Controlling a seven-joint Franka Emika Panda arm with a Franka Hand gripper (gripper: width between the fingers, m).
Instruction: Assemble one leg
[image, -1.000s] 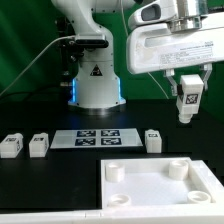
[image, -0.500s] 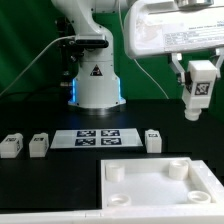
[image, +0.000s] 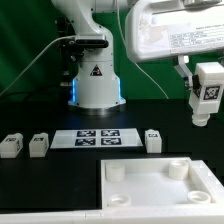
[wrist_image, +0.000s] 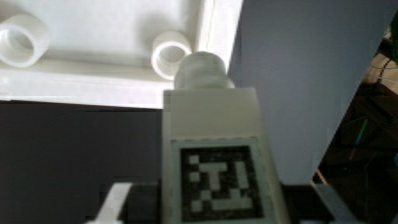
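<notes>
My gripper (image: 205, 90) is shut on a leg (image: 207, 92), a small white block with a black-and-white tag, held upright in the air at the exterior view's right, above and right of the large flat white piece (image: 160, 200) with round corner sockets. In the wrist view the held leg (wrist_image: 214, 150) fills the middle with its tag facing the camera and its rounded peg end pointing at the flat piece (wrist_image: 107, 75); two sockets (wrist_image: 175, 52) show there. Three more legs (image: 153, 140) (image: 39, 145) (image: 11, 146) lie on the table.
The marker board (image: 98, 138) lies flat in front of the robot base (image: 95, 85). A white cable runs down at the exterior view's left.
The gripper with the leg has moved toward the exterior view's right and a little up over the last second. The other parts have not moved.
</notes>
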